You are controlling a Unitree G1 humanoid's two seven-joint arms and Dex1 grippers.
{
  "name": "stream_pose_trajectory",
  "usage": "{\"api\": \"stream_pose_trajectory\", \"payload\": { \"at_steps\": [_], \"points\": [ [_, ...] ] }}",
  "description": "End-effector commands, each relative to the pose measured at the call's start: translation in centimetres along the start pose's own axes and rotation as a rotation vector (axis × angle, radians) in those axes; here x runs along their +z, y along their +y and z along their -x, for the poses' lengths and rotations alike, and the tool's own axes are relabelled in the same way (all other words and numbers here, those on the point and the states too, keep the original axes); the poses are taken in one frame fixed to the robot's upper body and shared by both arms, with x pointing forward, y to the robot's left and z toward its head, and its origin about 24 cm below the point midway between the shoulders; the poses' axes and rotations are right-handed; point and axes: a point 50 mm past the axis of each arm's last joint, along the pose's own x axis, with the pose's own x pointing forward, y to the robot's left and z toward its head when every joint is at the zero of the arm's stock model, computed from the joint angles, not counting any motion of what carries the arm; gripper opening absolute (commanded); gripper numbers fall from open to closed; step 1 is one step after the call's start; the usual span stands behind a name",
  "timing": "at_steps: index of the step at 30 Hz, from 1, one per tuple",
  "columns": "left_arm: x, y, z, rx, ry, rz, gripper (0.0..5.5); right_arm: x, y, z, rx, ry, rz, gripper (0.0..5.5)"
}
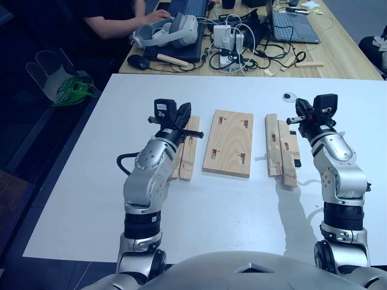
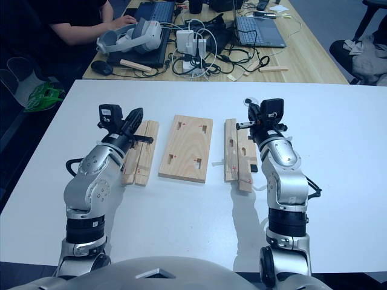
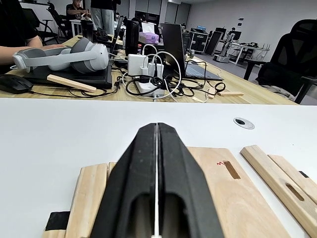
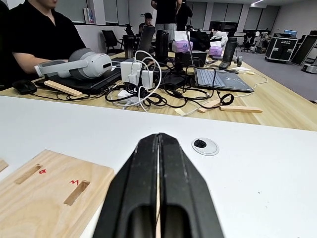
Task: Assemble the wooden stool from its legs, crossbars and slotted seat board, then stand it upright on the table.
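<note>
left gripper (image 1: 182, 115) pressed together over far end of left bars (image 1: 188, 158), long axis near-far; right gripper (image 1: 300, 116) likewise pressed together, at far end of right bars (image 1: 279, 151).

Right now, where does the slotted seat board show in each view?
Left eye: seat board flat at mid-table.
Right eye: seat board in the same spot, mid-table.
Left wrist: seat board beside the shut jaws, one slot showing.
Right wrist: seat board beside the shut jaws, two slots showing.
Shared landmark: the white headset on the far desk.
</note>
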Motion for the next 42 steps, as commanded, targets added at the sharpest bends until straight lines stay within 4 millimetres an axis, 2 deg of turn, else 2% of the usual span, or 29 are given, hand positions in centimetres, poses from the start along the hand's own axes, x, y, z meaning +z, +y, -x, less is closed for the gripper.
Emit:
{"api": "stream_pose_trajectory", "payload": {
  "at_steps": [1, 7, 20, 23, 28, 33, 37, 39, 42],
  "points": [
    [-0.1, -0.1, -0.3, -0.022, 0.046, 0.015, 0.04, -0.1, -0.1, 0.0, -0.007, 0.020, -0.016, 0.00],
    [0.0, 0.0, -0.5, -0.017, 0.040, -0.001, 0.04, -0.2, -0.3, -0.3, -0.037, 0.038, 0.018, 0.00],
    [-0.4, 0.5, -0.8, -0.012, 0.045, 0.002, 0.04, -0.2, -0.1, -0.8, -0.034, 0.016, -0.038, 0.00],
    [-0.2, 0.6, -0.7, -0.003, 0.064, -0.050, 0.04, -0.3, -0.1, -0.9, -0.032, 0.020, -0.039, 0.00],
    [0.0, 3.2, 1.0, 0.105, 0.205, -0.077, 0.79, -0.4, -0.1, -0.6, -0.037, 0.024, -0.054, 0.00],
    [-2.1, 4.1, 4.3, 0.092, 0.407, -0.119, 1.53, -0.7, -0.2, -0.2, -0.049, 0.037, -0.089, 0.00],
    [-2.7, 7.6, 5.5, 0.253, 0.440, -0.300, 2.25, -0.7, 0.0, 0.0, -0.048, 0.036, -0.107, 0.00],
    [-3.1, 8.7, 6.2, 0.257, 0.468, -0.388, 2.48, -0.7, 0.0, 0.0, -0.047, 0.037, -0.111, 0.00],
    [-3.8, 9.5, 7.5, 0.216, 0.538, -0.427, 3.03, -0.7, -0.1, 0.2, -0.051, 0.037, -0.116, 0.00]
  ]
}}
